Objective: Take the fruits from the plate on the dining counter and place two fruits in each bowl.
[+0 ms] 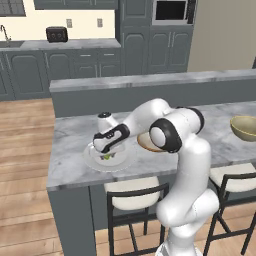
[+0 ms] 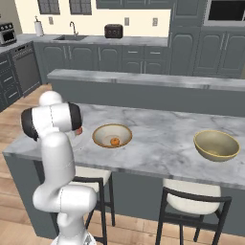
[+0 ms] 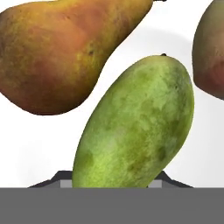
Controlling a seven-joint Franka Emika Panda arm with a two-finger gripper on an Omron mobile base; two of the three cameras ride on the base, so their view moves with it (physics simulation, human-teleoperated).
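Gripper (image 1: 107,154) is down low over the white plate (image 1: 95,162) on the dining counter (image 1: 70,137), and from the hand view it looks closed on the green oval fruit (image 3: 135,127), with the finger tips (image 3: 168,180) tucked against either side of its lower end. Brown pear-shaped fruit (image 3: 61,48) lies just beside it on the plate, not quite touching as far as I can see, and the reddish-pink fruit (image 3: 212,52) peeks in at the edge on the other side. Small orange fruit (image 2: 115,141) already sits inside the nearer tan bowl (image 2: 112,135), which is next to the plate. Second bowl (image 2: 216,144) sits well apart, further along the counter, with nothing showing inside it. Two stools (image 1: 135,195) are tucked under the counter's edge.
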